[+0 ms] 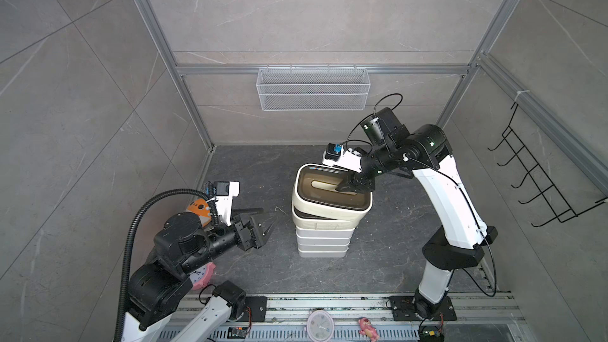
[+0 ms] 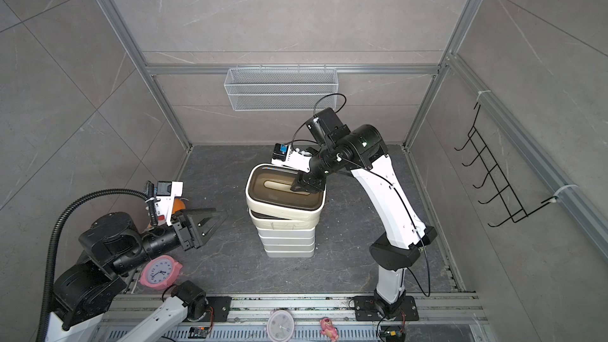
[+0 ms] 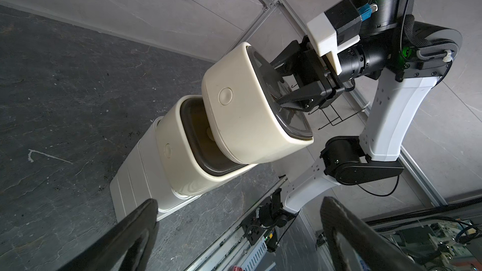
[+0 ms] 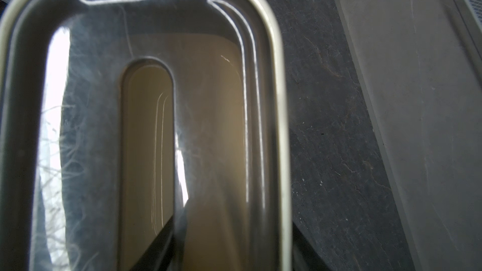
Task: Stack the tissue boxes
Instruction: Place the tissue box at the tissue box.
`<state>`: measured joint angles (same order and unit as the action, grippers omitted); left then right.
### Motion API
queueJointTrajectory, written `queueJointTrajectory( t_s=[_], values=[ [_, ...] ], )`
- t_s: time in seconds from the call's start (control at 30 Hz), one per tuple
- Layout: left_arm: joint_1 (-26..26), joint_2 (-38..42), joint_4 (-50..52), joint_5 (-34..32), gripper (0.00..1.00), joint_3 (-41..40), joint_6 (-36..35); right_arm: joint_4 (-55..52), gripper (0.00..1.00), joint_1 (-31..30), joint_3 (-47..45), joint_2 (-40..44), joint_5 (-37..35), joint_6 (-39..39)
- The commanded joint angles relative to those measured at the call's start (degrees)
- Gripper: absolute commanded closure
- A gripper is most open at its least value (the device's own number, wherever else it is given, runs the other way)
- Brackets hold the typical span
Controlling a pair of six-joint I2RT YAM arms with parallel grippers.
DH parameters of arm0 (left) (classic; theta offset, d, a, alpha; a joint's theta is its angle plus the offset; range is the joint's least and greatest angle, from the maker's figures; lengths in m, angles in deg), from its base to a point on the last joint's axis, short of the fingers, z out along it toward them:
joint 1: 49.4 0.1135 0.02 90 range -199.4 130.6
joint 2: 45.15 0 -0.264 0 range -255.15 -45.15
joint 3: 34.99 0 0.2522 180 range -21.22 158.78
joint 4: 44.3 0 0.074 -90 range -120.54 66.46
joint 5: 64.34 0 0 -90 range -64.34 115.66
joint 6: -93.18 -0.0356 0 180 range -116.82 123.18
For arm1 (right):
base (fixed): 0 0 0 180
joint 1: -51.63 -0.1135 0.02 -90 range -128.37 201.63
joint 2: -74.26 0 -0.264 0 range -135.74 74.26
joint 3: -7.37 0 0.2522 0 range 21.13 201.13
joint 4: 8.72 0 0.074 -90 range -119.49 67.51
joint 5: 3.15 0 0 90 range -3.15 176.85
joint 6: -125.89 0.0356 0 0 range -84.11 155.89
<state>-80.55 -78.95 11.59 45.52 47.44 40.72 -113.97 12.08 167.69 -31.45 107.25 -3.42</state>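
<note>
Top cream tissue box point(image 1: 325, 207) sits tilted atop the stack point(image 1: 322, 241), mid-tabletop point(image 1: 246, 176).
Right hand point(image 1: 348, 185) is clamped on its lid, one finger in the slot; level it over the cream box beneath point(image 3: 180, 147) before releasing; left hand point(image 1: 268, 217), jaws apart and empty, could steady the stack.

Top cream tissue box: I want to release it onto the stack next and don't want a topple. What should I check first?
1. Right gripper grip on the top cream box: ok, one finger through the lid slot, the other outside the wall.
2. Top cream box level on the lower cream box: not ok, tilted, one end raised.
3. Top cream box squared with the stack: not ok, twisted against the white boxes below.
4. White boxes upright and aligned: ok.
5. Left gripper clear: ok, open, empty, apart from the stack.
</note>
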Motion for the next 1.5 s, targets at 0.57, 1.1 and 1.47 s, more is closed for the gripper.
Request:
queueJointTrajectory(
  t_s=[0.57,1.1,1.47],
  values=[
    [-0.1,-0.1,-3.9,2.0,0.00,-0.9,0.7,2.2,0.55,-2.9,-1.1,-1.9,-2.9,-0.7],
    [-0.1,0.3,-5.9,2.8,0.00,-3.5,1.7,2.7,0.49,-3.8,-1.7,-2.9,-5.3,-0.1],
    [-0.1,0.5,-6.1,2.9,0.00,-3.9,1.9,3.0,0.46,-4.3,-1.5,-3.5,-6.0,0.4]
  ],
)
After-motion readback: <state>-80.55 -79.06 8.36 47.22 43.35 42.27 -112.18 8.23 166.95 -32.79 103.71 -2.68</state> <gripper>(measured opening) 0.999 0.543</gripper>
